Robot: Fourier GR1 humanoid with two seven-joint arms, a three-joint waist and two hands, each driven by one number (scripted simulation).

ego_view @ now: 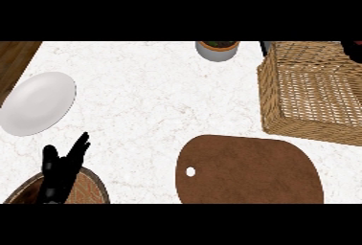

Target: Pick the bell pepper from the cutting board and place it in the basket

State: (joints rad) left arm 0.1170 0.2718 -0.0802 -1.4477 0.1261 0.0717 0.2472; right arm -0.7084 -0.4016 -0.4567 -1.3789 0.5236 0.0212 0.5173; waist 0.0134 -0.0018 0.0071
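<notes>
On the cutting board (pixel 247 170), the brown slab at the lower middle of the bench (pixel 155 95), no bell pepper shows; its top lies bare but for the small white hanging hole near its left end; nor can I find the pepper inside the basket (pixel 311 93), whose woven floor looks empty from this steep angle, though its far right corner runs out of view; so where the pepper is I cannot tell.

The basket sits at the upper right, just beyond the board's far edge and apart from it; a dark red shape at the top right corner, over the basket, is too cut off to name. A grey pot (pixel 217 49) stands at the top middle; a white plate (pixel 37 103) lies at the left; a round wooden bowl (pixel 81 189) sits at the lower left.

The left hand (pixel 62 170) shows above that bowl, fingers straight and apart, holding nothing, resting; the right hand is partly in view at the top right corner, over the basket.

Judging the step: locate the pepper before reaching; if carried, lower it well inside the basket's rim before the fingers part.
</notes>
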